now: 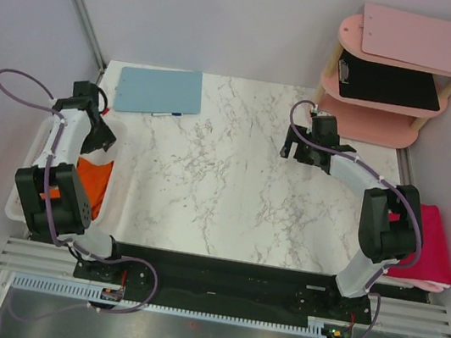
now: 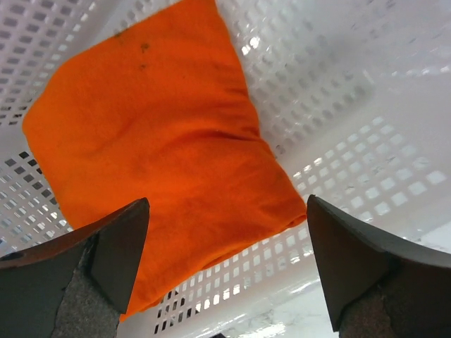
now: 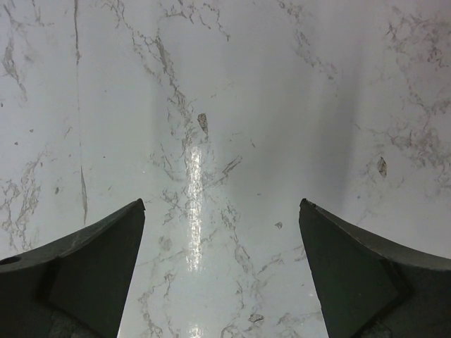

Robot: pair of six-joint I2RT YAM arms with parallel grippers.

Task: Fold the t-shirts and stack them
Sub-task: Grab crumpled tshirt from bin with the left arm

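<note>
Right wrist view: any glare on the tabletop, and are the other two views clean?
Right wrist: a bright vertical glare streak on the marble table, grey shadow bands beside it, veining sharp. Left wrist: the orange t-shirt is in focus, the white basket washes out toward the upper right. Top external: even, diffuse light, no hard shadows or glare.

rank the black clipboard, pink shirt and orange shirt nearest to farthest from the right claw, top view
1. black clipboard, on the shelf just beyond the right claw
2. pink shirt, at the far right edge
3. orange shirt, in the white basket at far left
</note>
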